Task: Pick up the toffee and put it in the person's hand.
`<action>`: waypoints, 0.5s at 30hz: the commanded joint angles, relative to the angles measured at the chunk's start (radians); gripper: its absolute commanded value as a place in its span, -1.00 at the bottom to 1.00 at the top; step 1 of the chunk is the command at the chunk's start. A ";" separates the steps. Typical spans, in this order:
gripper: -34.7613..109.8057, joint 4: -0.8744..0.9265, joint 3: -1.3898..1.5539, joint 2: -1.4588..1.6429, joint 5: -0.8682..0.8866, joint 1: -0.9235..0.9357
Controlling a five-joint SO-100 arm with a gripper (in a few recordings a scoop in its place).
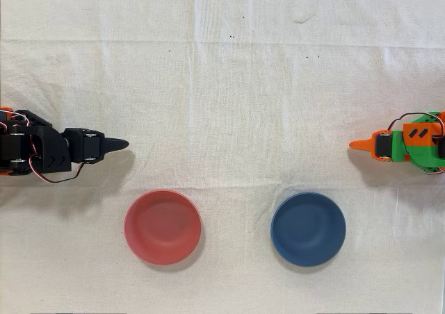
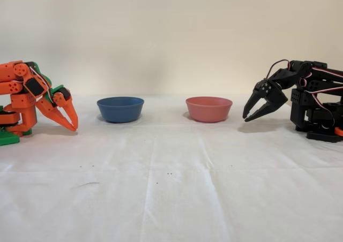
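White cloth (image 1: 229, 85) covers table. Black arm (image 2: 313, 105) folded at right edge in side-on view, idle orange arm (image 2: 29, 100) opposite. Red bowl (image 1: 162, 226) and blue bowl (image 1: 307, 228) side by side, well apart. Gripper (image 2: 247, 116) hangs above cloth — jaws shut, holding nothing.

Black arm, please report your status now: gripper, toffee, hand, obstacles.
Gripper shut, holding nothing, beside red bowl. Cannot see toffee or receiving hand. Blue bowl further along; nothing blocking.
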 commanded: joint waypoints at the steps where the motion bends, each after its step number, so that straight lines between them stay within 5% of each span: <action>1: -0.52 0.003 0.071 0.069 0.009 0.003; 15: -0.52 0.011 0.071 0.069 0.020 0.003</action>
